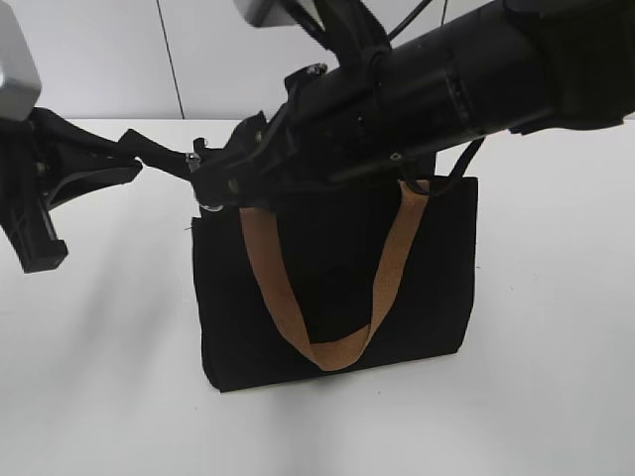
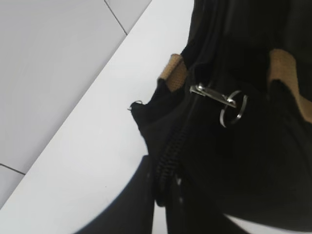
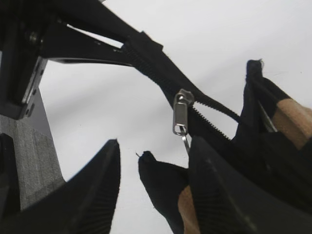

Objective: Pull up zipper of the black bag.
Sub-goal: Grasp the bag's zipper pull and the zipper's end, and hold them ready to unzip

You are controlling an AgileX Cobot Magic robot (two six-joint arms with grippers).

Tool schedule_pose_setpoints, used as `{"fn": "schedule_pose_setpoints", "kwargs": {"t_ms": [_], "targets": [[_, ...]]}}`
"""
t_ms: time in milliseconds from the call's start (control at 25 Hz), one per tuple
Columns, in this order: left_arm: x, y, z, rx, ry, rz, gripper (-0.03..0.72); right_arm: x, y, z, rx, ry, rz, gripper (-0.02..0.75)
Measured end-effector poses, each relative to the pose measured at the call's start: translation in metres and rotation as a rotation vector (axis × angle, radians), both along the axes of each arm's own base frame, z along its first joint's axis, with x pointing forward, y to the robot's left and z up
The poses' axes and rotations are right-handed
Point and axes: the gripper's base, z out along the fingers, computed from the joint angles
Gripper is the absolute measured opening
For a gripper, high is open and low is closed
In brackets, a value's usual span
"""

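Note:
The black bag (image 1: pixel 417 278) stands upright on the white table, its tan handle (image 1: pixel 337 352) hanging down the front. My left gripper (image 1: pixel 190 165) reaches the bag's top left corner and is shut on the end of the black zipper track (image 2: pixel 168 175). The silver zipper slider (image 3: pixel 180 113) sits on the track close to that end, and its ring pull (image 2: pixel 233 108) dangles. My right gripper (image 3: pixel 153 165) reaches across above the bag to the same corner (image 1: pixel 213 193). It is open, with the bag's corner (image 3: pixel 161 180) between its fingers and the pull tab by its right fingertip.
The white table (image 1: pixel 99 377) spreads around the bag, with a pale wall (image 1: pixel 119 59) behind it. The right arm's thick black body (image 1: pixel 446 89) covers the bag's top edge in the exterior view. The second tan handle (image 2: pixel 287 73) lies near the slider.

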Motion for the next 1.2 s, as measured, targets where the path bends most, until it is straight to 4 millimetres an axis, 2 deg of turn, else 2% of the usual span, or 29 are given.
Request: {"fn": "schedule_pose_setpoints", "kwargs": {"t_ms": [120,400,800,1200], "targets": [[0.0,0.0,0.0,0.0,0.0,0.0,0.015,-0.002,0.007,-0.005,-0.035,-0.057,0.033,0.355],[0.0,0.0,0.0,0.0,0.0,0.0,0.015,0.004,0.007,-0.009,-0.064,-0.101,-0.006,0.288],[0.0,0.0,0.0,0.0,-0.001,0.003,0.015,0.008,0.012,-0.028,-0.094,-0.061,-0.001,0.285],[0.0,-0.001,0.002,-0.042,0.011,0.012,0.015,0.011,0.014,-0.032,-0.095,-0.054,-0.018,0.285]]}}
